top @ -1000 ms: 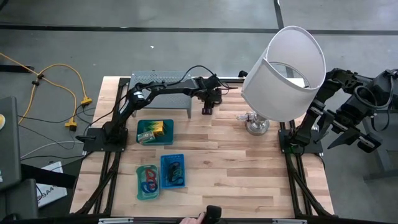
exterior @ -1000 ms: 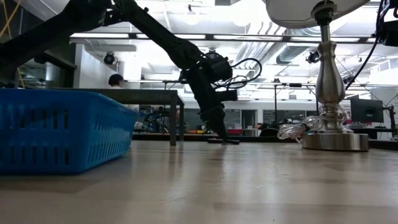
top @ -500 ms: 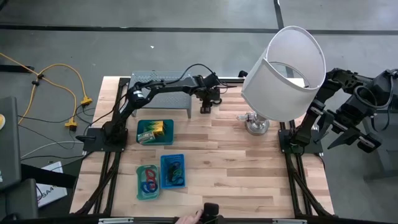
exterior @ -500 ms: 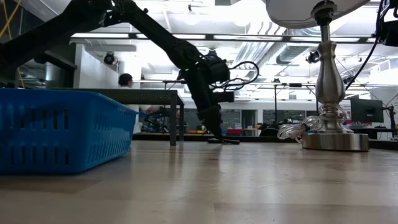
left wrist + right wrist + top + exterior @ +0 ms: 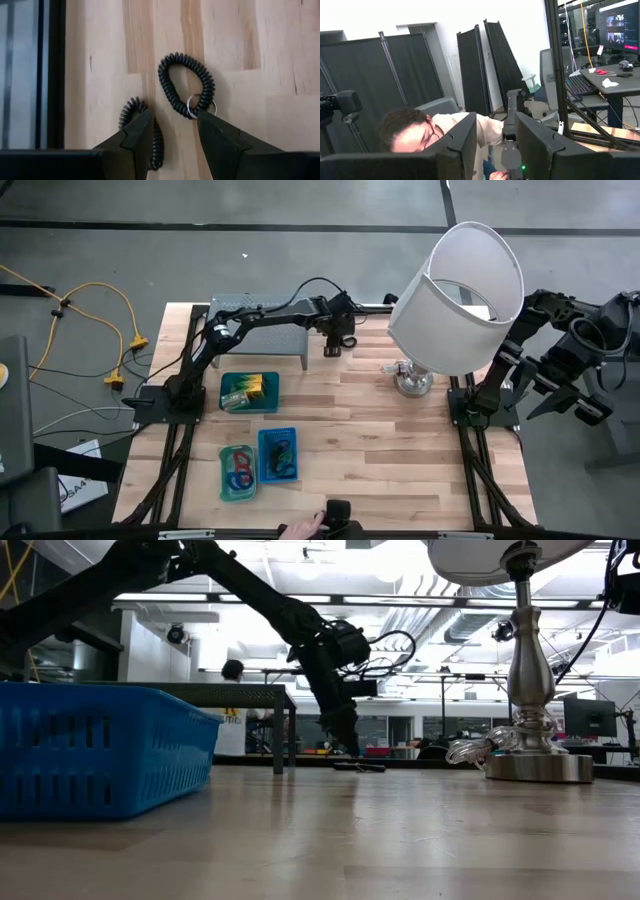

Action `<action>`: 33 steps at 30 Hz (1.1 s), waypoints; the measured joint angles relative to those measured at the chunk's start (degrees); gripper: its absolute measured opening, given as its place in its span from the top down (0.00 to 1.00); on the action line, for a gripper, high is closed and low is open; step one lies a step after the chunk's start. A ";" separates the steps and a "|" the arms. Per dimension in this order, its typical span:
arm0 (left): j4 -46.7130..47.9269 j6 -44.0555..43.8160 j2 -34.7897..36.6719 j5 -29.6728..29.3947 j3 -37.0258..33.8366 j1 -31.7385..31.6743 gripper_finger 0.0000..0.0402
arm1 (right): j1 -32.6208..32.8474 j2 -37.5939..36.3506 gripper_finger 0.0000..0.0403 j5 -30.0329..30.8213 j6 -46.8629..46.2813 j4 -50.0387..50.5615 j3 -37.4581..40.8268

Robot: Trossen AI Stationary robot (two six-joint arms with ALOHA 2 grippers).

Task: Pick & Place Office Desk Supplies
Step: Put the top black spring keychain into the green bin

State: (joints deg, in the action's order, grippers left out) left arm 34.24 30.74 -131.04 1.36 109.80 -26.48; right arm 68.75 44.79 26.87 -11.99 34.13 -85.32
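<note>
Two black coiled loops lie flat on the wood near the table's far edge. One carries a small metal ring. The other is partly hidden behind a finger. They show as a low dark shape in the low view. My left gripper hangs open just above them and touches neither. My right gripper is open, off the table's right edge, pointing into the room.
The grey perforated rack stands just left of my left gripper. The lamp's base and big white shade are to its right. Trays hold yellow-green packets, black loops and red and blue rings. A person's hand is at the near edge.
My left gripper has risen a little off the table and drawn slightly toward the far edge. The black coiled loops have stayed on the wood.
</note>
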 joint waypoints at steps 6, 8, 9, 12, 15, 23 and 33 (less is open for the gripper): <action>2.19 -3.21 0.00 -0.24 0.00 -1.41 0.64 | -0.01 -0.01 0.70 -0.01 0.01 0.00 0.00; 2.47 -3.62 0.00 -0.24 0.00 -1.79 0.64 | -0.02 -0.02 0.70 -0.01 0.00 0.00 0.00; 2.56 -3.72 0.00 -0.21 0.00 -1.96 0.64 | -0.02 -0.02 0.70 -0.02 0.00 0.02 0.00; 3.53 -4.85 0.00 0.04 0.00 -2.01 0.64 | -0.02 -0.02 0.70 -0.02 0.02 0.00 0.00; 4.25 -4.98 0.00 0.25 -0.02 -2.01 0.64 | -0.02 -0.02 0.70 -0.01 0.00 0.00 0.00; 4.72 -5.23 -1.67 1.37 -0.08 -2.24 0.64 | -0.02 -0.02 0.70 -0.01 0.00 0.00 0.00; 4.35 -6.40 -2.91 2.26 0.11 -2.29 0.64 | -0.02 -0.02 0.70 0.00 0.02 0.00 0.00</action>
State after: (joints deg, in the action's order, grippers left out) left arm 38.59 24.34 -133.95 3.62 109.91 -28.77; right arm 68.73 44.78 26.87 -11.97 34.13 -85.32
